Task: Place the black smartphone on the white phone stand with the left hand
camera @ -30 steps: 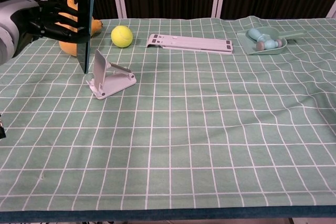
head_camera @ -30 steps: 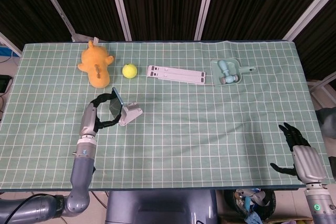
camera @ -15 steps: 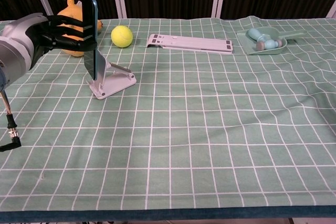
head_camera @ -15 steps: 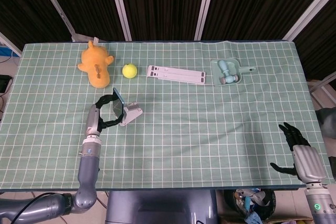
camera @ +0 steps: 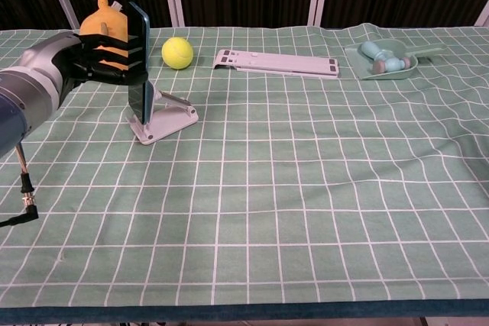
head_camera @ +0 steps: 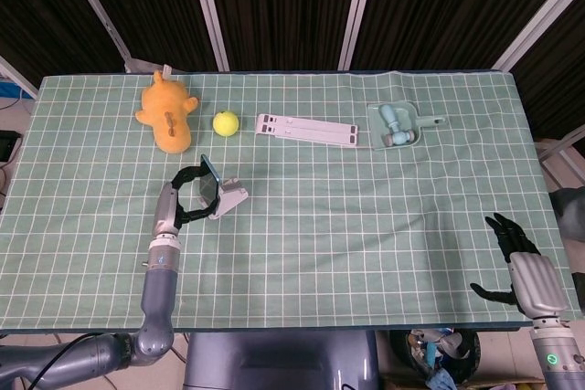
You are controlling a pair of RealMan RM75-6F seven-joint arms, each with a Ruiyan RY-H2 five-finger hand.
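At left of centre, the left hand [camera: 92,62] – grasping the phone [camera: 140,62] upright – has carried it rightward and down against the stand [camera: 162,116]; seating looks near. Lower right, the right hand [head_camera: 516,258] rests released.

The stand [camera: 164,116] sits on the left part of the table [head_camera: 366,226], with the phone [camera: 140,62] upright against its left side, held by the left hand [camera: 92,59]. Farther back lie the plush toy [head_camera: 166,111], then the ball [head_camera: 226,122], a flat bar [head_camera: 307,129] and a tray [head_camera: 398,125], left to right. The right hand [head_camera: 521,262] is at the near right edge.
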